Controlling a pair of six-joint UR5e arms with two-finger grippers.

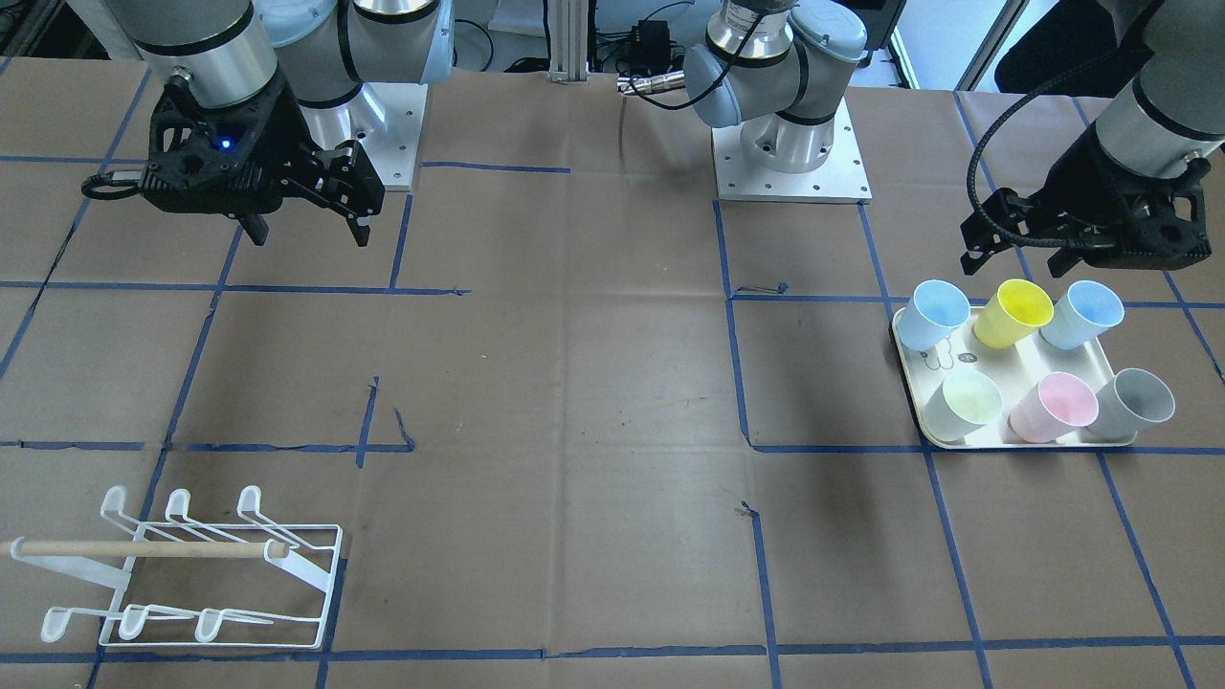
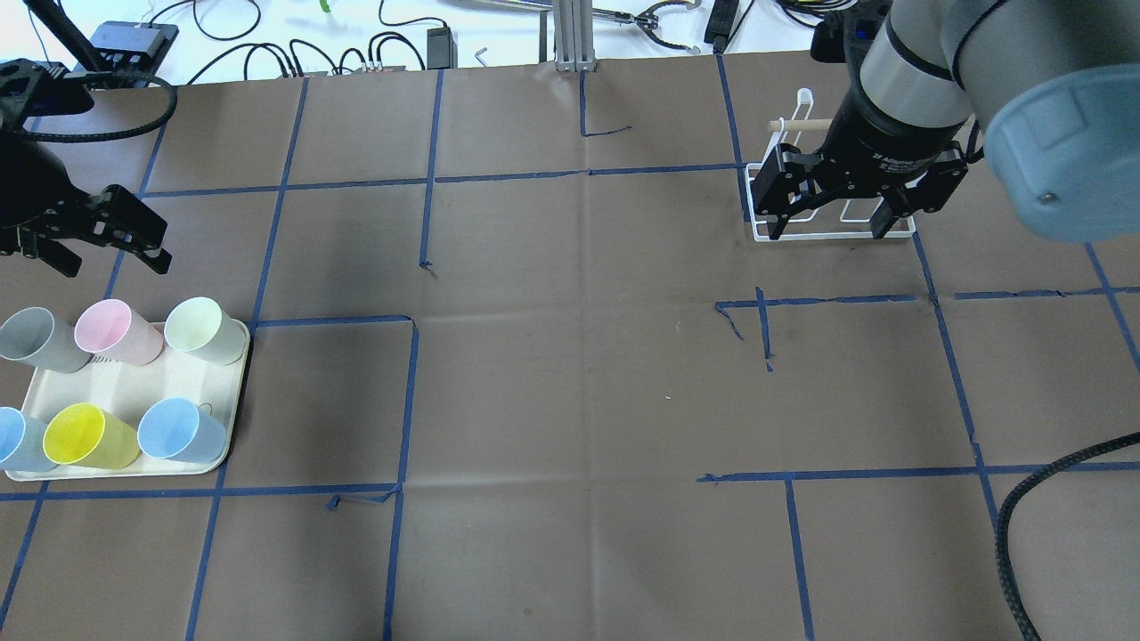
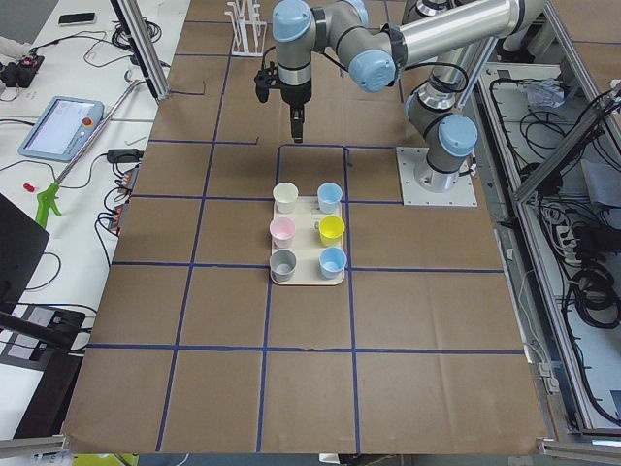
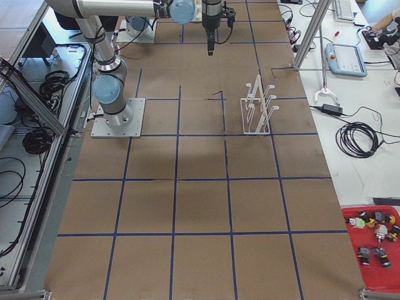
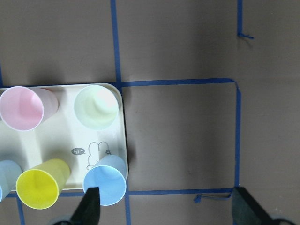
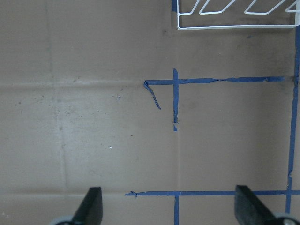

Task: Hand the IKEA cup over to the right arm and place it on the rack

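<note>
Cups [image 2: 203,328] stand upright on the tray [image 2: 125,392], none lifted yet. Left fingers [image 2: 134,227] hang spread and empty just beyond them, likely poised to pick one. Right fingers [image 2: 777,205], spread and empty too, hover near the rack [image 1: 144,549] — handy for the handover.

A robotics lab: table [image 2: 570,401] gridded in blue tape [image 2: 588,171], a teach pendant [image 3: 60,126], coiled cables [image 4: 359,139] alongside.

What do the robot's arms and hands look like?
Both arms are silver tubes with light-blue round joint caps. The left arm carries a thick ribbed black hose; the right arm has a black band with white lettering. The left hand and right hand are black with two fingers each.
</note>
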